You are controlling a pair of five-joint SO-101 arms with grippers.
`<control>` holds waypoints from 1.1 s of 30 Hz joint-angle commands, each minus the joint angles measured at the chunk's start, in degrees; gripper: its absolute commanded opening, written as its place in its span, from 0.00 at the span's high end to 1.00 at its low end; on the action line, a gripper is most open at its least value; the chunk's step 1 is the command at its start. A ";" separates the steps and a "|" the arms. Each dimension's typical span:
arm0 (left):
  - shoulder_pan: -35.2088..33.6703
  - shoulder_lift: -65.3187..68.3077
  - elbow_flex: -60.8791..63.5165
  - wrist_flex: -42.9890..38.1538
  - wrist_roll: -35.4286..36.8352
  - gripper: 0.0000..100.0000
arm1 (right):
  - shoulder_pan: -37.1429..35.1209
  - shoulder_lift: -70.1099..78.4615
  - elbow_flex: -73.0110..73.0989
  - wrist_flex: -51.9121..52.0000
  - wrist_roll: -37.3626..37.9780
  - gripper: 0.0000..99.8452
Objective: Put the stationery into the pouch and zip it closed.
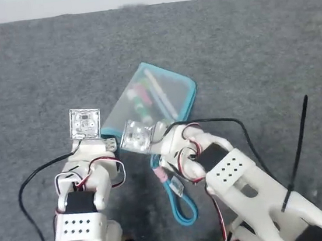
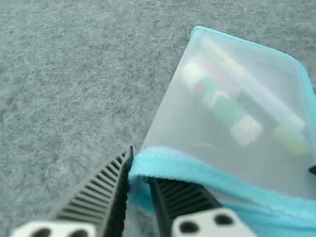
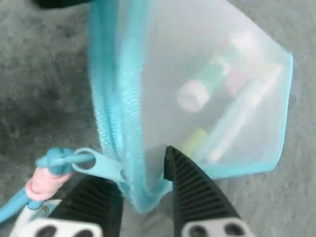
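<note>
Because the pouch [image 1: 159, 99] is soft and limp, left gripper [image 2: 139, 167] and right gripper [image 3: 140, 168] each clamp its firmer zip hem; the pull tab [image 3: 96, 162] looks the best handle.

- One pouch [image 2: 170, 126], translucent with teal edging.
- Stationery inside it: probably four pieces, though the mesh blurs them:
  - one green stick [image 2: 219, 101] with white caps
  - one long pale pen [image 2: 261, 98]
  - one yellow-green marker [image 2: 289, 139]
  - one pinkish piece [image 3: 238, 80]
- One zip pull [image 3: 96, 162], carrying one teal cord loop [image 1: 187, 220], one pink bead [image 3: 42, 185] and one small tag [image 1: 176, 187].
- Two arms, the left arm [image 1: 82, 218] and the right arm [image 1: 245, 186].
- Two pincers, one per arm: the left pincer [image 2: 139, 170] and the right pincer [image 3: 138, 173].
- One grey carpet [image 1: 257, 38].
</note>
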 commanded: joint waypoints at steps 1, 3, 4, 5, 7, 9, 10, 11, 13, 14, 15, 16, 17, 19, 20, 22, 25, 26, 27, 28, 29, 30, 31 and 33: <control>3.52 0.00 -4.26 -0.35 0.44 0.99 | 5.67 2.33 -4.31 -0.48 -6.86 0.99; 4.57 -0.09 -4.26 -0.26 -1.05 0.99 | 7.87 4.79 -5.71 -0.66 -7.12 0.99; 4.92 -0.18 -4.26 -0.26 -2.02 0.99 | 8.40 6.29 -6.33 -0.66 -7.21 0.99; 5.27 -0.18 -4.26 -0.26 -2.64 0.99 | 8.57 7.96 -6.86 -0.66 -7.21 0.99; 5.98 -0.18 -4.26 -0.26 -3.43 0.99 | 8.48 11.21 -8.00 -0.66 -7.21 0.99; 6.77 -0.18 -4.35 -0.26 -4.13 0.99 | 8.57 13.76 -9.58 -0.66 -8.79 0.99; 6.86 -0.18 -4.44 -0.26 -4.66 0.99 | 8.84 14.90 -10.81 -0.66 -10.46 0.99; 6.68 -0.18 -4.62 -0.09 -5.27 0.99 | 9.19 15.87 -12.22 -0.31 -11.87 0.99; 6.59 -0.26 -5.58 1.41 -6.68 0.99 | 10.42 16.84 -14.15 -0.04 -13.80 0.99; 6.86 -0.26 -6.64 3.08 -6.95 0.99 | 10.86 17.01 -14.77 -0.04 -14.33 0.99; 6.86 -0.26 -8.04 5.27 -7.12 0.99 | 11.56 17.01 -15.12 0.04 -14.51 0.99; 6.86 -0.26 -9.98 7.65 -7.12 0.99 | 12.18 17.01 -15.30 0.22 -14.51 0.99; 6.68 -0.26 -11.74 10.11 -7.12 0.99 | 12.62 17.01 -15.56 0.57 -14.59 0.99; 6.42 -0.26 -14.90 13.98 -7.30 0.98 | 13.41 17.01 -16.53 2.07 -15.91 0.99; 6.42 -0.26 -15.87 15.47 -7.30 0.97 | 13.67 17.01 -17.14 2.77 -16.62 0.99; 6.42 -0.26 -16.66 17.14 -8.18 0.93 | 13.67 17.01 -18.46 4.09 -16.97 0.99; 6.24 -0.26 -18.15 19.34 -10.20 0.85 | 13.58 17.27 -18.81 4.35 -17.23 0.99; 5.89 -0.26 -18.95 20.04 -10.20 0.83 | 13.49 17.45 -18.81 4.35 -17.23 0.99; 4.40 -0.26 -19.91 20.40 -10.02 0.82 | 13.41 17.63 -18.73 4.35 -17.23 0.99; 2.29 -0.26 -20.79 20.40 -9.93 0.82 | 13.41 17.63 -18.64 4.44 -17.23 0.99; -0.70 -0.26 -21.67 19.69 -9.85 0.82 | 13.41 17.63 -18.64 4.62 -17.23 0.99; -4.22 -0.26 -22.20 18.81 -9.05 0.82 | 13.41 17.63 -18.64 5.05 -17.23 0.99; -7.56 -0.26 -22.46 17.85 -7.65 0.81 | 13.41 17.63 -18.64 5.41 -17.23 0.99; -11.08 -0.26 -22.46 17.05 -6.07 0.81 | 13.32 17.54 -18.73 5.58 -17.32 0.99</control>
